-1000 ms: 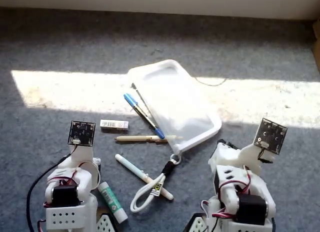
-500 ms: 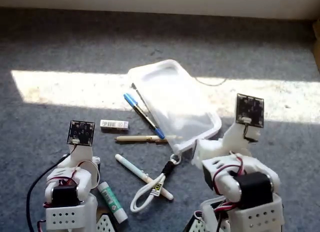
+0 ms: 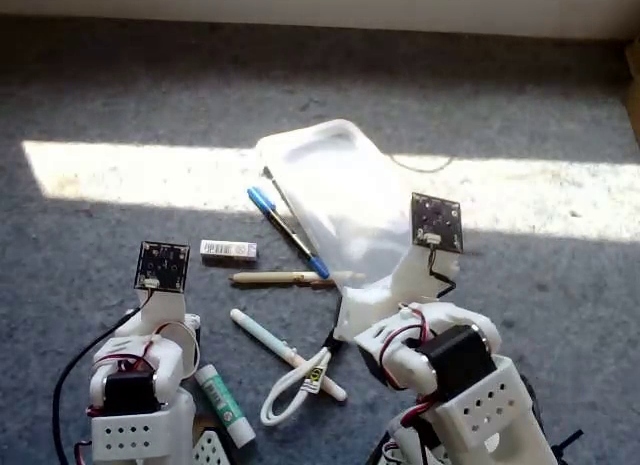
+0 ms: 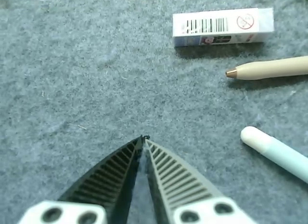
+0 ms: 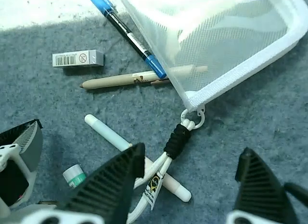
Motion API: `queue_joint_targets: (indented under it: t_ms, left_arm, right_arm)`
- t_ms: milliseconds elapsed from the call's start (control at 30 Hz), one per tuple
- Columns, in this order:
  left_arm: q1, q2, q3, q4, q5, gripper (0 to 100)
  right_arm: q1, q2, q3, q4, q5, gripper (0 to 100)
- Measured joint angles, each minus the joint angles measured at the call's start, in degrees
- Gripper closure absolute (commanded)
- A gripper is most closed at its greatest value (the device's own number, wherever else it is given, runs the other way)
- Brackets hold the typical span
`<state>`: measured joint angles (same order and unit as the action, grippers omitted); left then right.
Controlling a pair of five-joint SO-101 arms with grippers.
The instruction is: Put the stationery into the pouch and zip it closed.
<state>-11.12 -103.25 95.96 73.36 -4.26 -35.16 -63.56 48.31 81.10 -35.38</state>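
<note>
Grey carpet (image 3: 120,95) across the whole scene, bright band of sunlight (image 3: 120,180) running left to right over its middle, pale wall strip (image 3: 300,3) along the far edge, thin dark cord (image 3: 425,170) lying right of centre in the light, brown edge (image 3: 634,85) far right.

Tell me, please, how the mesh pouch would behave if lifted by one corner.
The mesh pouch will probably sag and fold, as its see-through fabric looks soft. Being thin mesh, it is likely light. Its strap would likely trail and nudge the light blue pen it crosses.

The pouch (image 5: 231,36) is fine mesh cloth, the carpet (image 4: 72,65) rough and fuzzy, the beige pen (image 4: 274,68) smooth, matt.
</note>
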Motion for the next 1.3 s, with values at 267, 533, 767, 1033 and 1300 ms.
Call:
queue_joint_targets:
  t_ms: [267, 533, 767, 1033, 1300]
  left_arm:
    - [0.00, 0.00, 0.00, 0.00, 0.00, 99]
    - [0.00, 0.00, 0.00, 0.00, 0.00, 99]
    - [0.00, 0.00, 0.00, 0.00, 0.00, 99]
    - [0.00, 0.00, 0.00, 0.00, 0.00, 99]
    - [0.00, 0.00, 0.00, 0.00, 0.00, 99]
  right_arm:
    - [-6.95, 1.05, 12.48, -11.69, -3.16, 70.3]
    - [-9.41, 16.53, 15.65, -19.96, -7.12, 70.3]
    - [-9.49, 26.90, 13.36, -21.27, -8.62, 70.3]
    - [-9.49, 27.43, 13.19, -22.68, -9.76, 70.4]
    - [-9.58, 27.43, 13.19, -24.35, -10.37, 79.6]
